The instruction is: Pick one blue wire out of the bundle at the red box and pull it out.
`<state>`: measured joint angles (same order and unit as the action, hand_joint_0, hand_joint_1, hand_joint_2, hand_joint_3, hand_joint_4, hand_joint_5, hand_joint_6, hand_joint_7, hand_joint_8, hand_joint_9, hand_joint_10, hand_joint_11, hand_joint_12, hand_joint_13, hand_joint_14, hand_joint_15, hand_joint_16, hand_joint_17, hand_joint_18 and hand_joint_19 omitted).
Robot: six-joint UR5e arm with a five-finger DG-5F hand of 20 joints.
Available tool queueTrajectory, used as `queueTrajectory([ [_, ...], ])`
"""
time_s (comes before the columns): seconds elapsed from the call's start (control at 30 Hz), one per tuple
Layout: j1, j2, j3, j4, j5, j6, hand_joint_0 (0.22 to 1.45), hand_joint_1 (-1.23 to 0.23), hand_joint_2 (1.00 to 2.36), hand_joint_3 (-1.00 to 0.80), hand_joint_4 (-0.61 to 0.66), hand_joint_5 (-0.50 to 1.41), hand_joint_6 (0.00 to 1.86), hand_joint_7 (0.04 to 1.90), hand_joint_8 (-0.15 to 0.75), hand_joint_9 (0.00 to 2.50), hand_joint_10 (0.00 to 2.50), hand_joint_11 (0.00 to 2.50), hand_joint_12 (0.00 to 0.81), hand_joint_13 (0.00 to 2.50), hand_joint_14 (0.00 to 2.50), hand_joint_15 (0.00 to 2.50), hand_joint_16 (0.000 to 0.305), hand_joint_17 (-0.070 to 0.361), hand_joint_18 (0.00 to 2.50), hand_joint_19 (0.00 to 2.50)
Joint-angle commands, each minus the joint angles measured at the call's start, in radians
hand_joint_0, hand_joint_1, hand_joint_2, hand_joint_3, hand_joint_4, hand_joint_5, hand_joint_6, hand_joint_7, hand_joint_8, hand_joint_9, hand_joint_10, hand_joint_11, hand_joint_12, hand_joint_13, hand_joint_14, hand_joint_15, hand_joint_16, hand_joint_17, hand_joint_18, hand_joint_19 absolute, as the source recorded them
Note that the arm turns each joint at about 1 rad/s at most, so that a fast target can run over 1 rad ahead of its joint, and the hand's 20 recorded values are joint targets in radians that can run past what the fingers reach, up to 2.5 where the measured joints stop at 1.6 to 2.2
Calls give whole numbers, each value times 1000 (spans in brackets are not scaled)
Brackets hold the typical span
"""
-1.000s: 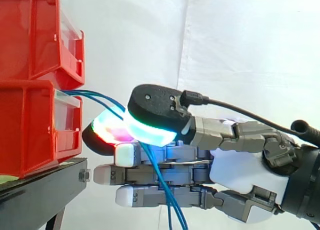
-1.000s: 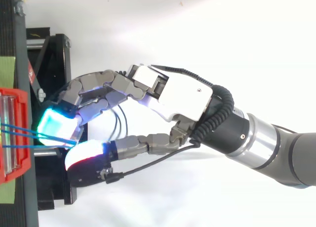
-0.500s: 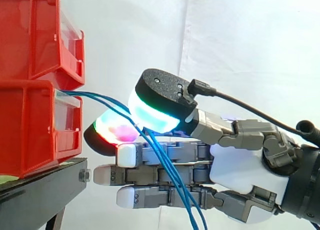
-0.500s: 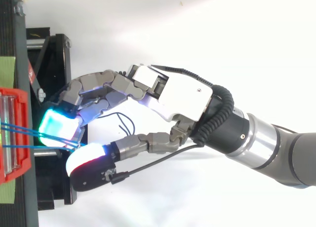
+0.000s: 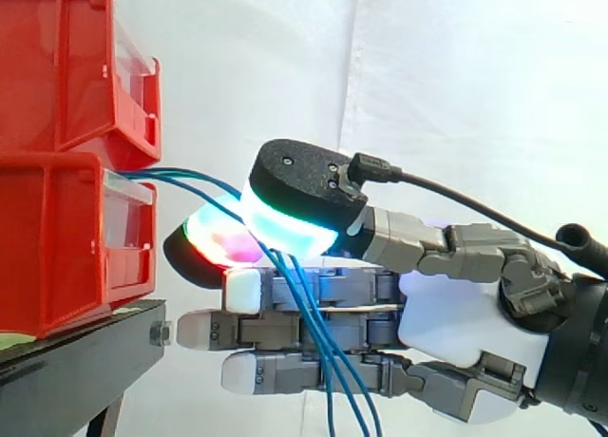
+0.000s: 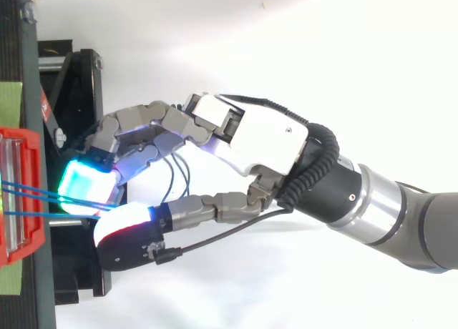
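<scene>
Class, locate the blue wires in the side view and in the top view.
Side view: blue wires arc right from the lower red bin, then drop at bottom centre.
Top view: near-level lines at the left edge, leaving that bin.
Shared landmark: the hand, pads pinching the wires.
</scene>
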<state>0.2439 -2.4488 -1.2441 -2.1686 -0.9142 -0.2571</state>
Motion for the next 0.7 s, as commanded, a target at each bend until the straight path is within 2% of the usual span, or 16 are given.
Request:
queueTrajectory([
  [0.0, 0, 2, 0, 0, 0, 22, 745, -915, 1013, -299, 149, -216, 930, 890, 241, 782, 16, 709, 357, 505, 14, 380, 43, 97, 566, 471],
  [0.03, 0, 11, 0, -5, 1, 48, 727, -927, 1010, -358, 169, -215, 928, 863, 239, 780, 18, 720, 355, 506, 14, 371, 43, 97, 572, 468],
  [0.17, 0, 22, 0, -42, 0, 73, 673, -919, 1001, -494, 169, -211, 920, 849, 243, 808, 16, 716, 355, 506, 16, 375, 43, 96, 572, 484],
  [0.4, 0, 31, 0, -100, -2, 110, 627, -941, 1000, -500, 172, -207, 913, 865, 245, 811, 16, 716, 356, 505, 14, 379, 43, 97, 568, 491],
  [0.6, 5, 31, 0, -103, 0, 128, 561, -859, 1000, -500, 142, -169, 880, 961, 256, 929, 17, 704, 362, 525, 15, 394, 44, 99, 574, 538],
  [0.67, 5, 31, 0, -106, 0, 128, 543, -792, 1000, -500, 133, -153, 868, 998, 261, 985, 19, 694, 367, 551, 15, 396, 45, 101, 598, 560],
])
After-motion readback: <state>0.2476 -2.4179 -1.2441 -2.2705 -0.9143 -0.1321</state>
